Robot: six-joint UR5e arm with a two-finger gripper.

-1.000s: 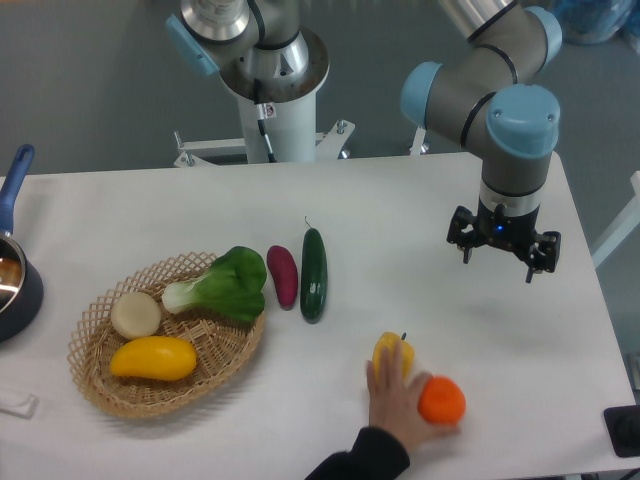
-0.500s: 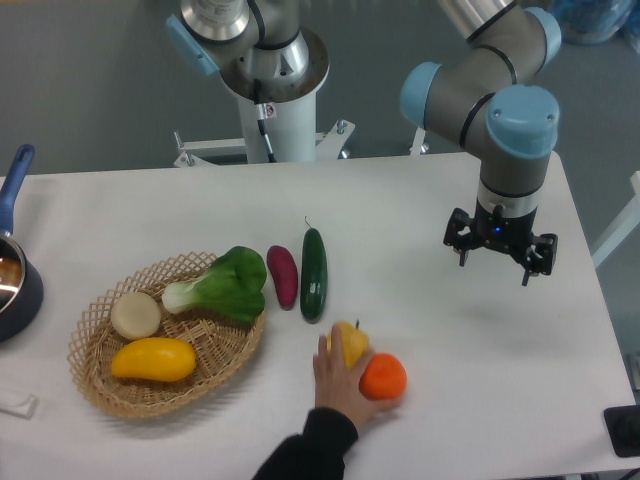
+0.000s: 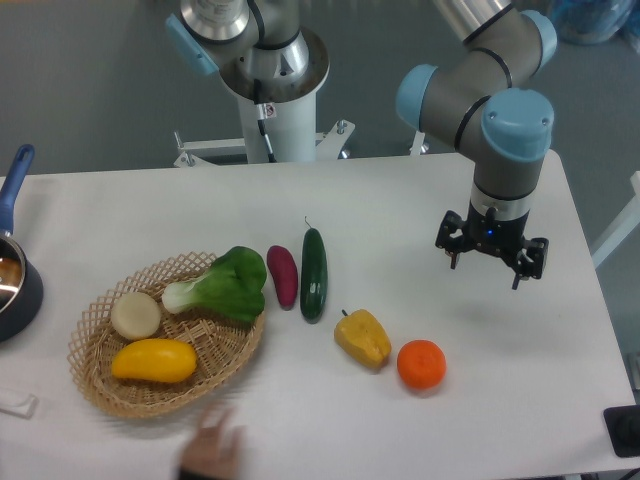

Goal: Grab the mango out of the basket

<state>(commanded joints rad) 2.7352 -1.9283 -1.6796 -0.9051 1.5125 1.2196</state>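
Camera view, item by item. The gripper (image 3: 490,262) is hanging over the right side of the table (image 3: 420,210), fingers pointing down, spread wide and gripping nothing. Nearest it, the orange (image 3: 421,364) and the yellow pepper (image 3: 363,338) are lying just beside each other on bare tabletop. Further left, the cucumber (image 3: 314,274) and the purple eggplant (image 3: 282,275) are lying side by side. Beyond them, the basket (image 3: 95,385) is holding leafy greens (image 3: 228,286), a pale round vegetable (image 3: 135,314) and the mango (image 3: 153,359), which is resting at the front of the basket, well apart from the gripper. A blurred hand (image 3: 212,447) is showing at the bottom edge, near the basket. A pot (image 3: 15,275) is sitting at the far left.

Risks: the hand is lingering near the path to the basket; the pepper, similar in colour, is inviting a wrong pick; the smooth mango is likely to slip from a narrow pinch.
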